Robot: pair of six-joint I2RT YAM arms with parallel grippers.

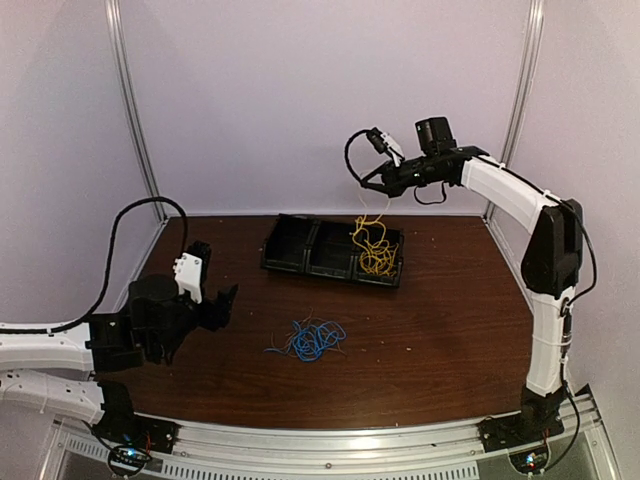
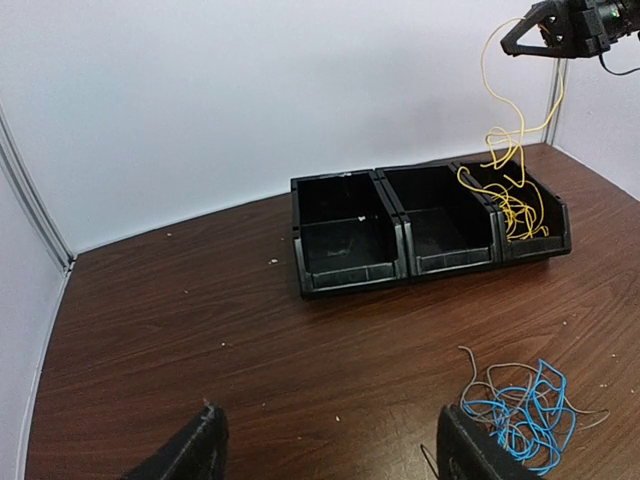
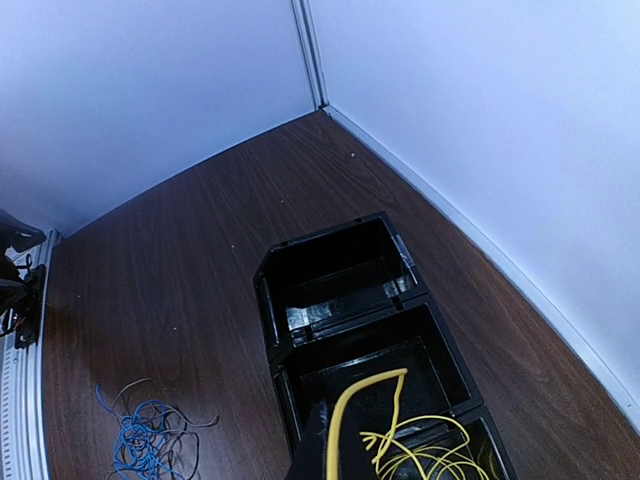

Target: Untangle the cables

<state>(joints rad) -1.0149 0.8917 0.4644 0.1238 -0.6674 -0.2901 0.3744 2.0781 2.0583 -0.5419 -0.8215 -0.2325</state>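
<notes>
Yellow cable [image 1: 374,245]: heaped in the right-end compartment of the black bins [image 1: 290,245], one strand lifted upward.
Right arm [image 1: 510,190]: raised high, elbow bent, reaching over the bins; right jaws pinched on that strand.
Left arm [image 1: 150,320]: low over the bench [image 1: 450,330]; left jaws spread, empty.
Blue cable [image 1: 315,340]: tangled with dark strands on the bench, before the bins.

- Three black bins [image 1: 287,262] stand joined in a row, far centre.
- Brown wood-grain table [image 1: 440,330].
- Pale walls [image 1: 280,100] behind.
- Metal rail [image 1: 350,441] at near edge.
</notes>
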